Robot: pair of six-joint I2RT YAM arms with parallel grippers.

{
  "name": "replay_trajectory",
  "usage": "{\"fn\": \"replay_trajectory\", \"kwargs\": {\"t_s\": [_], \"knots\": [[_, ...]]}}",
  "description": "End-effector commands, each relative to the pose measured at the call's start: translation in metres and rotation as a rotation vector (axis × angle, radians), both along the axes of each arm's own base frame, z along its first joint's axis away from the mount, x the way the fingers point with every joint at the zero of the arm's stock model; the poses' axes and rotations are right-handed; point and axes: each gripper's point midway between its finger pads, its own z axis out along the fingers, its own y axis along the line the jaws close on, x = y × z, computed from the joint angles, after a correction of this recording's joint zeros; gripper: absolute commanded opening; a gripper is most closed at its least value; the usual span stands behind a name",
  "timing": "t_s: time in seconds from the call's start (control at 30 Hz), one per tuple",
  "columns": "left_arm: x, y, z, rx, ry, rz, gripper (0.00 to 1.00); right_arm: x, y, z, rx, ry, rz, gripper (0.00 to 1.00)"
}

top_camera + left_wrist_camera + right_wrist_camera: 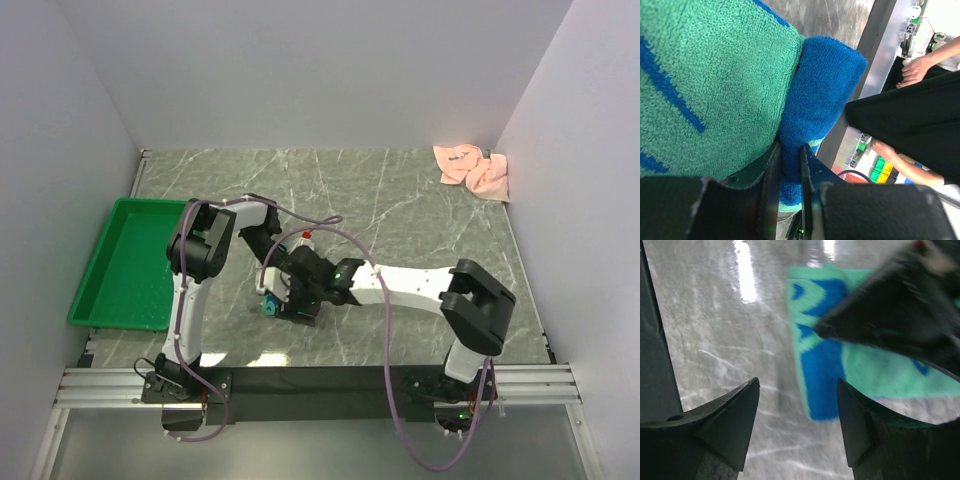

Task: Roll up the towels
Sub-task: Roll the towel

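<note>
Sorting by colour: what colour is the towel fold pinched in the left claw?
Solid blue fold on a green towel; left wrist view shows it best.

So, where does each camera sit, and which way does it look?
Top external: above and behind, looking down at the table; both arms show.
Left wrist: looks along the left gripper, shut on the teal towel.
Right wrist: looks down past the open right gripper at the table.
Shared: both wrist views show the teal towel.

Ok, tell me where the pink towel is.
Top view: the pink towel lies crumpled in the far right corner of the table, beside the right wall.
</note>
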Motion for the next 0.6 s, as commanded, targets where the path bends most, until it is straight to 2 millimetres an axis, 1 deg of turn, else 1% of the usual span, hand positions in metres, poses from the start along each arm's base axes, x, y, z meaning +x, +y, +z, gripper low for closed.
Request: {"fn": "replay_trajectory", "kwargs": {"t_s": [0.0,0.03,0.07,0.1,0.13,0.17,0.2,0.27,0.3,0.33,0.37,0.4,0.43,0.47,0.5,0.53,0.57], "knots": [[0.040,0.006,-0.053,0.004,-0.231,-0.074,0.14,0.013,0.027,0.013,0.050,-0.130,0.041,0.69],[0.041,0.006,-0.054,0.006,-0.232,-0.073,0.14,0.012,0.026,0.000,0.019,-0.134,0.053,0.68],[0.041,0.006,-0.054,0.008,-0.230,-0.072,0.14,0.009,0.027,-0.007,0.006,-0.140,0.066,0.68],[0.043,0.006,-0.055,0.007,-0.233,-0.070,0.14,0.014,0.028,-0.010,0.001,-0.166,0.057,0.65],[0.043,0.006,-0.055,0.007,-0.232,-0.069,0.14,0.013,0.024,-0.023,-0.030,-0.169,0.065,0.63],[0.043,0.006,-0.055,0.006,-0.232,-0.071,0.15,0.014,0.025,-0.028,-0.038,-0.173,0.062,0.61],[0.044,0.007,-0.054,0.006,-0.232,-0.069,0.15,0.015,0.023,-0.036,-0.060,-0.170,0.062,0.58],[0.043,0.007,-0.054,0.003,-0.231,-0.067,0.15,0.017,0.019,-0.045,-0.087,-0.184,0.056,0.55],[0.043,0.008,-0.054,0.003,-0.229,-0.068,0.15,0.018,0.017,-0.051,-0.100,-0.187,0.059,0.51],[0.042,0.009,-0.053,0.004,-0.225,-0.068,0.16,0.018,0.014,-0.055,-0.116,-0.189,0.063,0.47],[0.042,0.009,-0.052,0.001,-0.225,-0.069,0.17,0.018,0.013,-0.058,-0.127,-0.188,0.067,0.40],[0.041,0.010,-0.051,-0.001,-0.222,-0.069,0.17,0.016,0.010,-0.062,-0.143,-0.178,0.073,0.23],[0.042,0.010,-0.048,-0.004,-0.226,-0.067,0.17,0.014,0.009,-0.063,-0.148,-0.171,0.084,0.13],[0.043,0.011,-0.045,-0.014,-0.227,-0.058,0.18,0.010,0.008,-0.064,-0.146,-0.149,0.095,0.00],[0.044,0.011,-0.042,-0.020,-0.234,-0.050,0.18,0.005,0.006,-0.063,-0.149,-0.122,0.105,0.00],[0.050,0.011,-0.034,-0.028,-0.262,-0.037,0.17,0.002,0.005,-0.062,-0.146,-0.098,0.113,0.00],[0.058,0.012,-0.030,-0.031,-0.289,-0.005,0.18,-0.007,0.006,-0.060,-0.125,-0.039,0.136,0.00]]}}
